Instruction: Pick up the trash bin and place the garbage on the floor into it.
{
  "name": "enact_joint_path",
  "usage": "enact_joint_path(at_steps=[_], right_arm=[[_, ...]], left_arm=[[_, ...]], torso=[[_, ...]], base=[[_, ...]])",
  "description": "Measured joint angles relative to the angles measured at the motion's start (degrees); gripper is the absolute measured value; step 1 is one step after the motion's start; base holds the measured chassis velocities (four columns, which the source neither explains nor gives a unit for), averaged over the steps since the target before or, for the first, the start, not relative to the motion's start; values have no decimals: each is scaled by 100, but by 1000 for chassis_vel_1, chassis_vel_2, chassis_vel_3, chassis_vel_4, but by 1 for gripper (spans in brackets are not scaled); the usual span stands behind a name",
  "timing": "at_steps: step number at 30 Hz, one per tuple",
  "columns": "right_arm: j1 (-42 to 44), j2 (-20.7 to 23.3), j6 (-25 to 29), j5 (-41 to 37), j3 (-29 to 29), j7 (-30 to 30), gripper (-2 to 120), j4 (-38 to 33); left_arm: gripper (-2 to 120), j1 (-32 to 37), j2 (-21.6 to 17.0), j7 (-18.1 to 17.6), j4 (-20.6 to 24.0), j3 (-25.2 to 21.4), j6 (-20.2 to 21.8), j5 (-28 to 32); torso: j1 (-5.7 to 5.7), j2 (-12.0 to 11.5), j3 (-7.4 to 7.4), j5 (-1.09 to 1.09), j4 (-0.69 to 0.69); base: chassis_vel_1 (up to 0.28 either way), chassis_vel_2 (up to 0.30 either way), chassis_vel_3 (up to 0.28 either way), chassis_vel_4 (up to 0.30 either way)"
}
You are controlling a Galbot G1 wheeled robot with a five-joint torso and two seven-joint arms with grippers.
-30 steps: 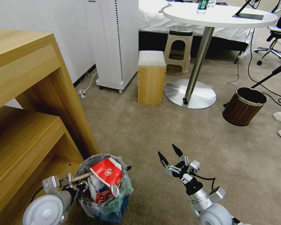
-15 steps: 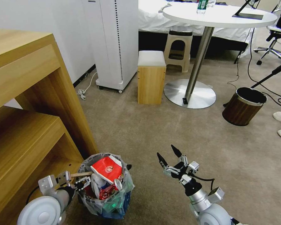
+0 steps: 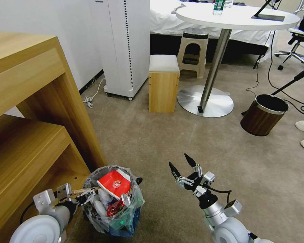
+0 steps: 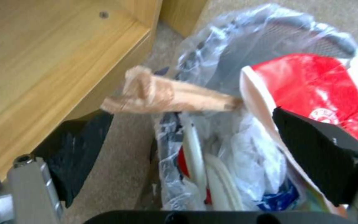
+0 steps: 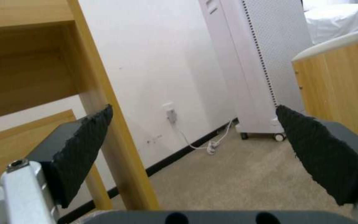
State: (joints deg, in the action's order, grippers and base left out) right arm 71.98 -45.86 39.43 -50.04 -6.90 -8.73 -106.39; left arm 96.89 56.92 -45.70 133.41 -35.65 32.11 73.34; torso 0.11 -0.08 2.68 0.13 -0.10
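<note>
With jaws apart, the left gripper (image 3: 86, 195) is held at the left rim of the trash bin (image 3: 113, 202); the right gripper (image 3: 180, 167), also spread, is positioned right of it.

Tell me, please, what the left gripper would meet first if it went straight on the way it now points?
Most likely the twisted brown paper lying across the trash bin rim, then the red cup and bagged litter behind it. The left gripper is open right at the rim, though depth is hard to judge.
</note>
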Motion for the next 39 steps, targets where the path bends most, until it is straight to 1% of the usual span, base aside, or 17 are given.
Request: enact_joint_path(at_steps=[6, 9, 10, 13, 14, 16, 17, 19, 20, 23, 24, 26, 28, 30, 35, 37, 39], right_arm=[[17, -19, -1, 30, 27, 5, 100, 27], [31, -75, 3, 55, 61, 7, 100, 69], [31, -75, 3, 55, 61, 7, 100, 69], [115, -141, 6, 71, 169, 6, 100, 92], [115, -141, 6, 71, 169, 6, 100, 92], [162, -165, 6, 70, 264, 5, 100, 99], [162, -165, 6, 70, 264, 5, 100, 99], [210, -212, 9, 81, 447, 2, 100, 135], [210, -212, 9, 81, 447, 2, 100, 135], [315, -283, 11, 80, 720, 2, 100, 153], [315, -283, 11, 80, 720, 2, 100, 153], [380, -346, 16, 98, 875, 0, 100, 162], [402, -367, 16, 100, 918, -1, 100, 162], [513, -467, 18, 122, 1105, -6, 100, 163], [617, -589, 22, 183, 1306, -25, 100, 179], [669, -647, 39, 239, 1454, -47, 100, 207], [701, -663, 49, 251, 1522, -62, 100, 212]], left_arm=[[100, 15, 81, 198, 90, -18, -93, -397], [100, 19, 174, 470, 91, -65, -250, -838], [100, 19, 174, 470, 91, -65, -250, -838], [100, 13, 310, 832, 58, -154, -453, -1301], [100, 13, 310, 832, 58, -154, -453, -1301], [100, 6, 384, 1125, 12, -202, -625, -1635], [100, 6, 384, 1125, 12, -202, -625, -1635], [100, -12, 504, 1520, -50, -247, -861, -2056], [100, -12, 504, 1520, -50, -247, -861, -2056], [100, -24, 630, 1905, -153, -269, -1109, -2636], [100, -24, 630, 1905, -153, -269, -1109, -2636], [100, -25, 710, 2089, -167, -289, -1218, -2895], [100, -18, 727, 2119, -166, -289, -1236, -2937], [100, 34, 796, 2250, -153, -282, -1331, -3175], [100, 130, 871, 2322, -100, -195, -1382, -3399], [100, 183, 920, 2407, -93, -163, -1465, -3648], [100, 211, 941, 2434, -78, -151, -1488, -3717]], torso=[[0, 0, 0, 0, 0], [0, 0, 0, 0, 0], [0, 0, 0, 0, 0], [0, 0, 0, 0, 0], [0, 0, 0, 0, 0], [0, 0, 0, 0, 0], [0, 0, 0, 0, 0], [0, 0, 0, 0, 0], [0, 0, 0, 0, 0], [0, 0, 0, 0, 0], [0, 0, 0, 0, 0], [0, 0, 0, 0, 0], [0, 0, 0, 0, 0], [-1, 0, 0, 1, 0], [-1, 0, 0, 1, 0], [-1, 0, 0, 0, 0], [-1, 0, 0, 1, 0]], base=[[0, 0, 0, 0], [0, 0, 0, 0], [0, 0, 0, 0], [0, 0, 0, 0], [0, 0, 0, 0], [0, 0, 0, 0], [0, 0, 0, 0], [0, 0, 0, 0], [0, 0, 0, 0], [0, 0, 0, 0], [0, 0, 0, 0], [0, 0, 0, 0], [0, 0, 0, 0], [0, 0, 0, 0], [0, 0, 0, 0], [0, 0, 0, 0], [0, 0, 0, 0]])
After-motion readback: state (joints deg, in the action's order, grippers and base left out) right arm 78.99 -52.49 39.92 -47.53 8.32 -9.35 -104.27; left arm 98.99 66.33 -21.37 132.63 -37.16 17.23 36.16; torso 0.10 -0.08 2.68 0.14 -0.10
